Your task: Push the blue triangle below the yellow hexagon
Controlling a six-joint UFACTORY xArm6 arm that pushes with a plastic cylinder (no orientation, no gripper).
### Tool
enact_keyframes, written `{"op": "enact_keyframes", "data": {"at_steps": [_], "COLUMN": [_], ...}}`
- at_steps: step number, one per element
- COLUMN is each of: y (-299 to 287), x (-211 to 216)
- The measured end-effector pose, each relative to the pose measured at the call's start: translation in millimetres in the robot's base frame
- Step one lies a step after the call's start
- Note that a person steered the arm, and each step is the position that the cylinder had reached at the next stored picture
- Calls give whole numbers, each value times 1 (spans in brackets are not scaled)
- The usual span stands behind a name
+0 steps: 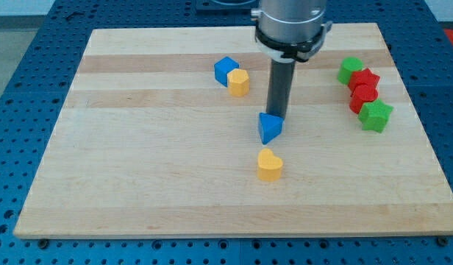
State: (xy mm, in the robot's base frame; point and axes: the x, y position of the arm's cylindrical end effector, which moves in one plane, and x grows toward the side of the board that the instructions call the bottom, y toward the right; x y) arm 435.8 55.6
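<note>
A pale wooden board (138, 184) lies on a blue perforated table (20, 44) and takes up most of the view. Over its upper middle hangs the arm's grey cylindrical head (293, 26), and from it a straight dark rod (279, 85) comes down to the board. There are no jaws to be wide or narrow here; the rod holds nothing. My tip (274, 115) sits right against the top edge of the blue triangle (269, 127), touching it as far as I can see.

That blue triangle lies near the board's centre. Just below it, slightly apart, is a yellow heart-shaped block (269, 164). The yellow hexagon (239, 82) stands well up toward the view's top and a little left of the triangle, pressed against a blue cube (226, 69) on its upper left.

At the view's right, four blocks form a touching column: a green one (351, 69), two red ones (366, 79) (362, 96), and another green one (376, 115); their shapes I cannot make out.
</note>
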Motion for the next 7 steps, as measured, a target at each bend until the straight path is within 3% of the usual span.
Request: {"op": "enact_keyframes", "data": {"at_steps": [2,4,7], "y": [-13,16,29], "x": [-3,-17,23]}}
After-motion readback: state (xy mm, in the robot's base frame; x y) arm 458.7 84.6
